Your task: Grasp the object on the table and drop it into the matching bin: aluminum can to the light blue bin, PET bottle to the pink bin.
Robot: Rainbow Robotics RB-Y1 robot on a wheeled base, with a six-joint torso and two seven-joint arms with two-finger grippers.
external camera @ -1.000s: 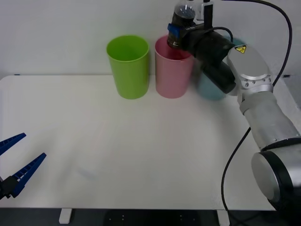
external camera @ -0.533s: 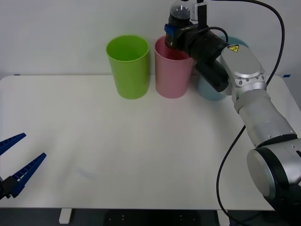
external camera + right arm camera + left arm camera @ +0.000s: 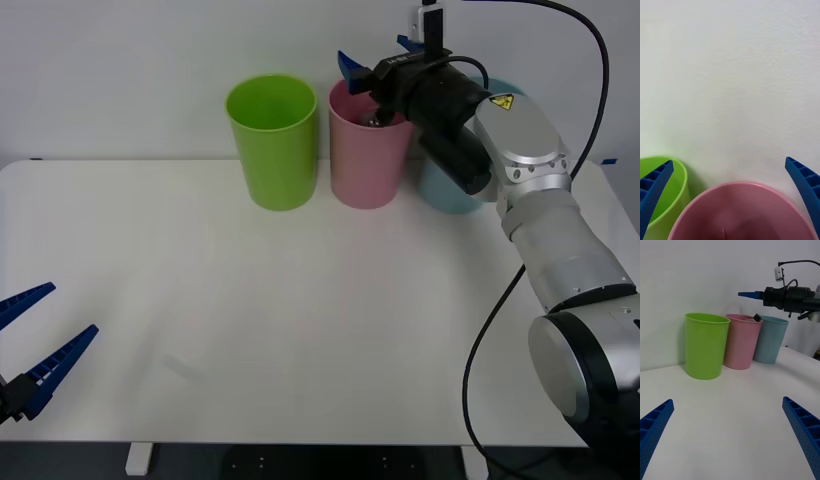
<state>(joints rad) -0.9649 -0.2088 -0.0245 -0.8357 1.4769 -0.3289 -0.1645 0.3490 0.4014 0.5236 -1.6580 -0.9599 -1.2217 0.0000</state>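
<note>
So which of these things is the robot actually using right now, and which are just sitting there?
In use:
- PET bottle, its black cap just showing at the pink bin's rim
- pink bin
- right gripper, open above that bin
- table

Just there:
- lime green bin
- light blue bin
- left gripper, open, parked at the table's left edge

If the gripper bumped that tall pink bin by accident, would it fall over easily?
Probably fairly easily. The pink bin is tall and narrows toward its base, so a knock near the rim might tip it. It looks like thin plastic, likely light. The green bin and light blue bin stand close on either side and could catch it.
</note>
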